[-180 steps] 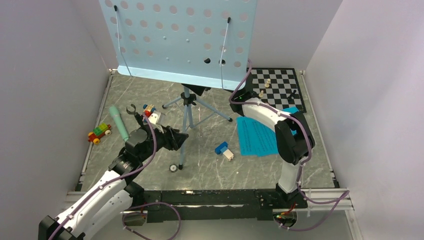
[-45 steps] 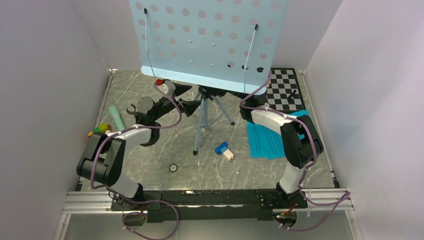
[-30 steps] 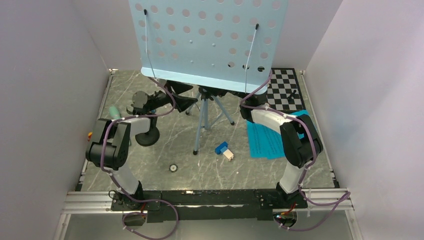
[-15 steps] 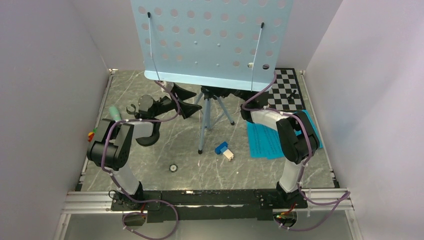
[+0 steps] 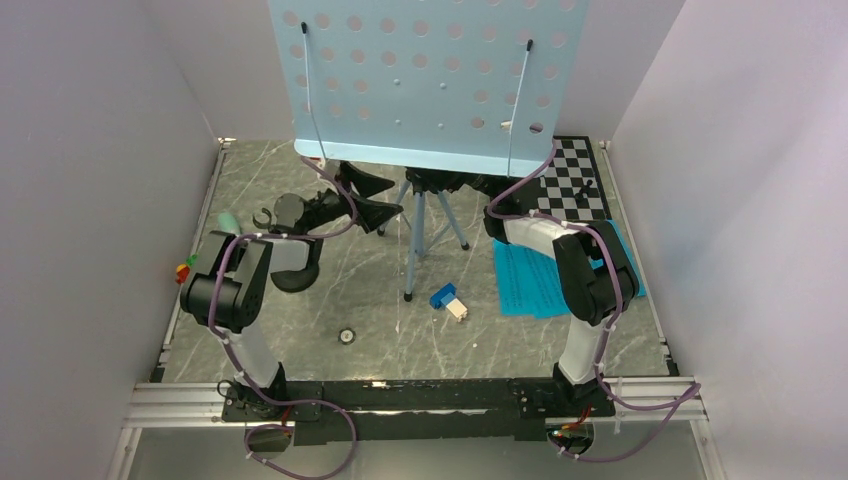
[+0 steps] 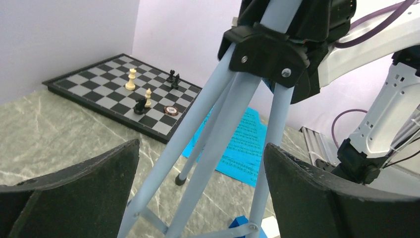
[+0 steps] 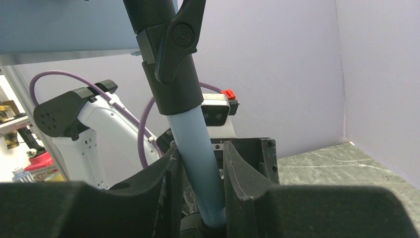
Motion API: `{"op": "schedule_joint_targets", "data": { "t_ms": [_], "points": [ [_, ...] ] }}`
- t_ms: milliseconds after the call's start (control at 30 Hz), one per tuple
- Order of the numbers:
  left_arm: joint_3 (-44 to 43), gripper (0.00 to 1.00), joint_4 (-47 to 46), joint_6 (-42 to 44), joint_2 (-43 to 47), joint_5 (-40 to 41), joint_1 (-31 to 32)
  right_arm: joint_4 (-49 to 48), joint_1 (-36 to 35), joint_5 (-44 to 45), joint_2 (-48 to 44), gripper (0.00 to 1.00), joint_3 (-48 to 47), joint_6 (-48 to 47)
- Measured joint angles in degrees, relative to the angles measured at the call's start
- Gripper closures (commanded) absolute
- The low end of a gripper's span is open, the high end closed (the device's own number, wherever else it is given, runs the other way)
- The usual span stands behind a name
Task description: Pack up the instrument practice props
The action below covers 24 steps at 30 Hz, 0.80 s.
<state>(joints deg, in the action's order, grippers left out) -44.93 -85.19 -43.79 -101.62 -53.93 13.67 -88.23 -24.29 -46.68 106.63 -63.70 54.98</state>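
Far left by the wall a little toy car (image 5: 183, 268) peeps out beside the left arm, and just behind it lies the mint-green toy microphone (image 5: 227, 221), only partly showing. Next to that the small black mic stand (image 5: 294, 277) sits upright on its round base on the marbled table (image 5: 330, 300), close by the arm. The left gripper (image 5: 383, 197) points toward the middle with its jaws spread wide, holding nothing; from its own camera the pale tripod legs pass between the two black fingers (image 6: 89, 193), which are not closed on them. In the centre stands the pale-blue music stand (image 5: 430, 70), its big perforated desk raised high and its legs splayed below. A small round ring (image 5: 347, 337) lies alone toward the front, and a blue-and-white block (image 5: 449, 301) lies just right of the nearest tripod foot. The right gripper (image 7: 200, 191) is hidden under the desk from above, but its wrist view shows it clamped on the stand's blue centre pole just below the black collar. Right of that the cyan sheet-music pages (image 5: 530, 278) lie flat and overlapping on the table, partly under the right arm's elbow, and the chessboard (image 5: 572, 185) with a few pieces sits in the far right corner
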Motion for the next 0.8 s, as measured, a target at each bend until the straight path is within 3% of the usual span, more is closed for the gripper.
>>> {"op": "schedule_joint_targets", "data": {
  "t_ms": [233, 533, 800],
  "points": [
    [-2.08, 0.01, 5.40, 7.41, 2.05, 0.26, 3.54, 0.07, -0.09, -0.02, -0.04, 1.00, -0.31, -0.17],
    [-4.09, 0.01, 0.85, 3.26, 1.36, -0.26, 4.76, 0.20, -0.13, 0.00, -0.26, 1.00, -0.31, -0.63],
    [-4.96, 0.01, 5.44, 7.08, 1.36, -0.20, 5.97, 0.48, -0.17, 0.09, -0.72, 1.00, -0.13, -1.64]
  ]
}}
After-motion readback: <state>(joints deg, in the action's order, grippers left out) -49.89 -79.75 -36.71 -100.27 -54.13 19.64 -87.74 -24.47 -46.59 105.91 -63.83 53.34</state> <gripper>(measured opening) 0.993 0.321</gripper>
